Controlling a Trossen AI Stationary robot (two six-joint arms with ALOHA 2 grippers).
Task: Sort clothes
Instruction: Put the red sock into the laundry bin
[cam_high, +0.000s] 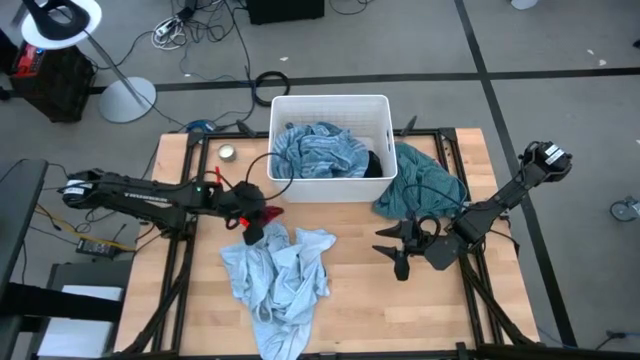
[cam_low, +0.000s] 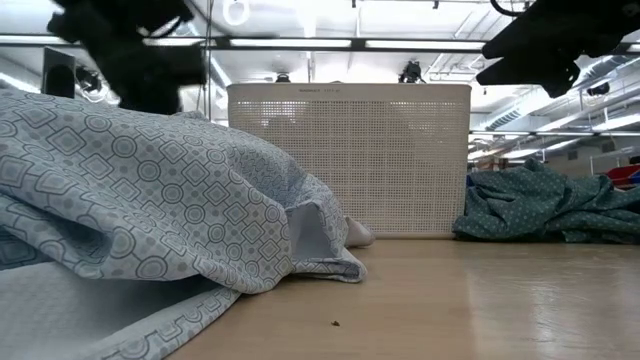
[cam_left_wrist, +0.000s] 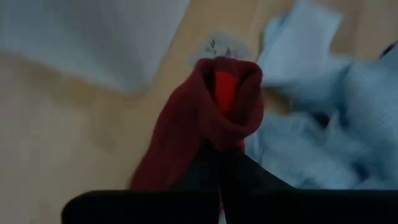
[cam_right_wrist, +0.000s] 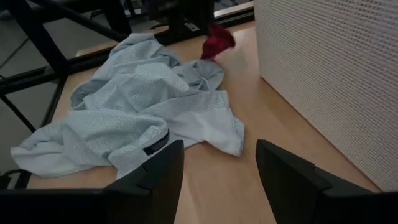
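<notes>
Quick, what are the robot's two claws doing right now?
Left gripper: jaws shut on the small red garment.
Right gripper: jaws open, holding nothing.

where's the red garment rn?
In the high view the red garment is clamped in the left gripper, just in front of the white bin and above the light blue shirt.

Count of garments, bin and pincers

One light blue shirt (cam_high: 277, 280), one teal garment (cam_high: 420, 185), one small red garment (cam_right_wrist: 217, 41), one blue-grey garment (cam_high: 318, 150) and one black one in the single white bin (cam_high: 330, 103); two pincers, left (cam_high: 252, 218) and right (cam_high: 398, 250).
</notes>
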